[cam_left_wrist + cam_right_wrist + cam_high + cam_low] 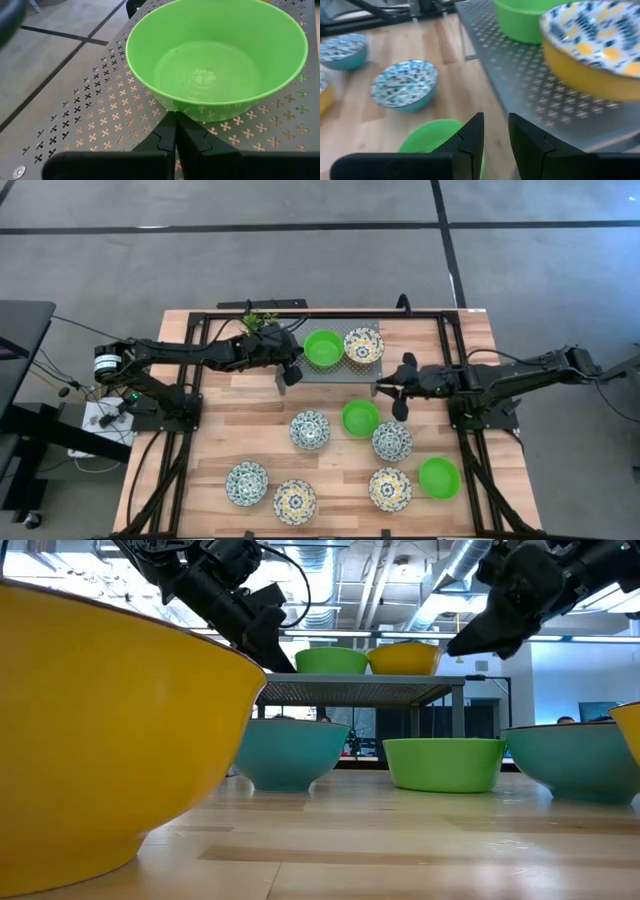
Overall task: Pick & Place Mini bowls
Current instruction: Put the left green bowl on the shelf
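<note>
big yellow bowl (100, 730) cut off at left edge; patterned yellow bowl (592, 45) blurred, cropped

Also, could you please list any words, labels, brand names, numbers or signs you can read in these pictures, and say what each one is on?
None: no readable text appears in any view.
The mini bowls carry only floral patterns, no lettering.
The metal stand shows only cut-out cross shapes, not characters.
The round white part on the left arm may bear a marking, but it is too small to read.
</note>
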Robot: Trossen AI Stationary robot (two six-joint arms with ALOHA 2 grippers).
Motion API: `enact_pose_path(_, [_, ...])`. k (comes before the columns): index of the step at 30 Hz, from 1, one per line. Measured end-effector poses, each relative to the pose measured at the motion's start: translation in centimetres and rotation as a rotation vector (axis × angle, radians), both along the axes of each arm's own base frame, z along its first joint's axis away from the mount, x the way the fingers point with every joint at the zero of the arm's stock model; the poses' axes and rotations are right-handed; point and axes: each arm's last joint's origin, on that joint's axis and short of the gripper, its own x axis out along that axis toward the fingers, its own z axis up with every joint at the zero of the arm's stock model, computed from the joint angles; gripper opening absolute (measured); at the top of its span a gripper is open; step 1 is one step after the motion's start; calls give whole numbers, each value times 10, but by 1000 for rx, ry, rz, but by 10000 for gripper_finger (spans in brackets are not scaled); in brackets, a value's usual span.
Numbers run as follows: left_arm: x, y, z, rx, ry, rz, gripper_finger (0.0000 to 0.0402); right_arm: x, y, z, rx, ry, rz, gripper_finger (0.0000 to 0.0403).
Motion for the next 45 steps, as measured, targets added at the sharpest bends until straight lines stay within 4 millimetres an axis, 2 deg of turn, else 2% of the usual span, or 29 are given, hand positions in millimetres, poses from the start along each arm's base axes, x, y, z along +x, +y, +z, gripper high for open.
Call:
enact_pose_path(7, [0, 0, 0, 1, -1, 1, 9, 1, -6, 2, -95, 4, -21, 85])
enact_pose_path(17, [0, 0, 1, 2, -10, 0, 11, 3, -2, 5, -134, -32, -15, 85])
enact_pose_path(31, [1, 0, 1, -13, -20, -23, 8, 3, -2, 5, -135, -31, -19, 110])
enact_pose_path(45, [1, 0, 2, -7, -30, -24, 16, 3, -2, 5, -135, -31, -19, 114])
